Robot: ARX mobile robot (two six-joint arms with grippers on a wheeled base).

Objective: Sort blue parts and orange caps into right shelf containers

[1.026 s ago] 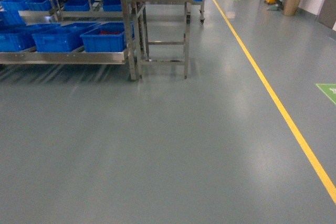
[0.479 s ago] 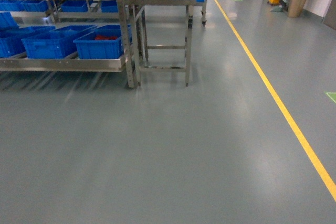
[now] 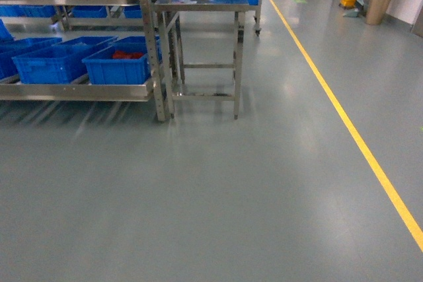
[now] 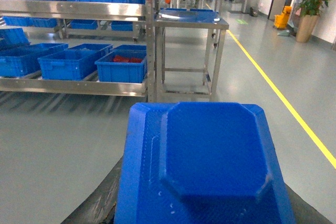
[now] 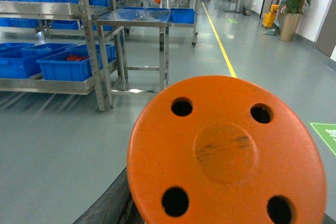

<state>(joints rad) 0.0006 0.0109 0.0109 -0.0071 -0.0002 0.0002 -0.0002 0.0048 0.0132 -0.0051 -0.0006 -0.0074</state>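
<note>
Orange cap (image 5: pixel 223 156) fills right wrist, blue part (image 4: pixel 205 163) left.

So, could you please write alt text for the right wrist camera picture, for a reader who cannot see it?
A round orange plastic disc with four holes fills the lower foreground, very close to the camera. Behind it on the grey floor stand a steel shelf rack holding bright-blue plastic crates and a small steel table, with a yellow floor line running toward a potted plant.

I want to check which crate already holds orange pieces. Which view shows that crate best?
The left wrist view: the crate with orange pieces sits nearest and unobstructed on the low shelf. The head view shows it about as large, beside the post. The right wrist view shows it partly behind the post.
</note>
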